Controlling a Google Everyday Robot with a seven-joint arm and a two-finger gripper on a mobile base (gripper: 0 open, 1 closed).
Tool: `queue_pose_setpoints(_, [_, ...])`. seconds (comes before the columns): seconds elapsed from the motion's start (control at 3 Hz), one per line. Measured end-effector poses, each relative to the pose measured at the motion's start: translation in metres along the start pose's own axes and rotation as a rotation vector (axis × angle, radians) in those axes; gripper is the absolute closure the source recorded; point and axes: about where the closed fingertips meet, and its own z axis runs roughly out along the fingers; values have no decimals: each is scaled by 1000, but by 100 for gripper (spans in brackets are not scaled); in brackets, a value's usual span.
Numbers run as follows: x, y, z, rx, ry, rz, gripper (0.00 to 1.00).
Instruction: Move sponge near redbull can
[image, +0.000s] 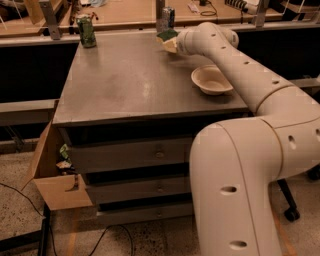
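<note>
Up at the far edge, the gripper (173, 44) clamps the sponge (166, 36), green top over yellow foam. The silver can (168, 17) stands close behind.

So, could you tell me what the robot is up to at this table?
The robot's gripper holds the sponge at the far edge of the table, just in front of the redbull can. A pale bowl sits beside the arm, and a green can stands at the far left corner. The sponge appears not yet set down.
</note>
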Motion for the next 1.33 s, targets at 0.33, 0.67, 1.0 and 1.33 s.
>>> queue_pose_setpoints(0.33, [2,-20,19,59,26,21,84])
queue_pose_setpoints(0.67, [15,-28,35,83,64,58,53])
queue_pose_setpoints(1.0, [22,-29,42,85,81,77,30])
queue_pose_setpoints(1.33, [28,-28,45,69,86,92,1])
